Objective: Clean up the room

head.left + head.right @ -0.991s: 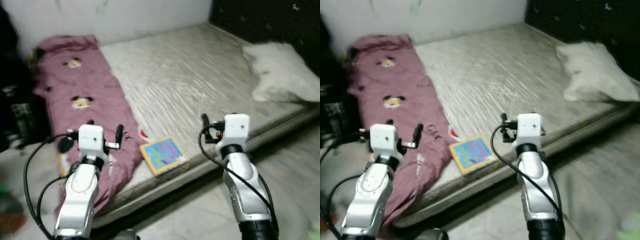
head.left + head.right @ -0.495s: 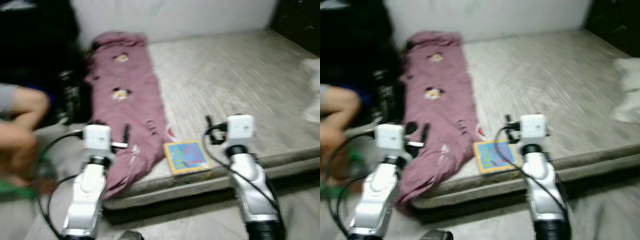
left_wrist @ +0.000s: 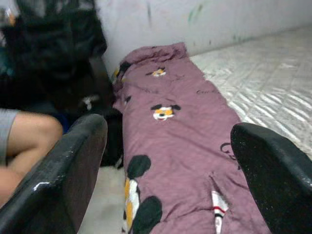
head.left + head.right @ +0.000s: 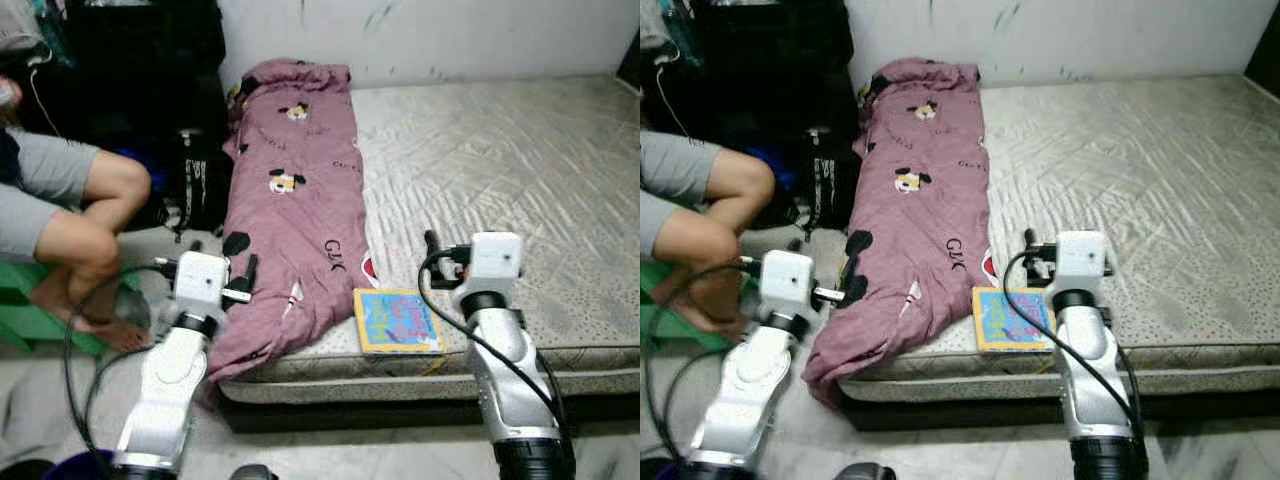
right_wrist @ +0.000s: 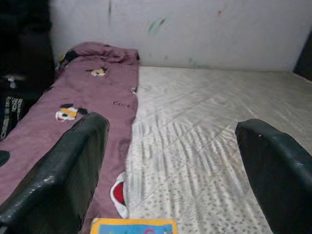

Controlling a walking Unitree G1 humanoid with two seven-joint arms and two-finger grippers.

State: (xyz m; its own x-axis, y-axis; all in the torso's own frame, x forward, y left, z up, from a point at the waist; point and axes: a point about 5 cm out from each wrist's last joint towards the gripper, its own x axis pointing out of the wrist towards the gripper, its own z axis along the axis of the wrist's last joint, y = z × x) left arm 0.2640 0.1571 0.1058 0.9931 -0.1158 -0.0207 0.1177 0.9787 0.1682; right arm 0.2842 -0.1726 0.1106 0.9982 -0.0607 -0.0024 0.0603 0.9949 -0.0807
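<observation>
While both silver arms reach forward over the near edge of the bed, the left tool (image 3: pixel 161 161) and the right tool (image 5: pixel 170 161) each have their two black fingers spread wide apart, gripping nothing. A low mattress with a pale grey quilted cover (image 4: pixel 500 170) lies on a low dark base against a scuffed white wall (image 4: pixel 450 35). Along the mattress's left side stretches a long mauve blanket printed with cartoon mouse faces (image 4: pixel 295 215); its near end spills over the mattress corner toward the floor. Just beside the blanket's near end, at the front edge of the mattress, lies a flat square book with a yellow border and blue, brightly patterned cover (image 4: pixel 397 321), between the two arms. The left tool hovers above the blanket's hanging end; the right tool hovers over the mattress just beyond the book. To the left of the bed, a person in grey shorts (image 4: pixel 60 215) sits with bare knees bent, near a black bag (image 4: pixel 195 185) and dark furniture (image 4: pixel 140 60).
</observation>
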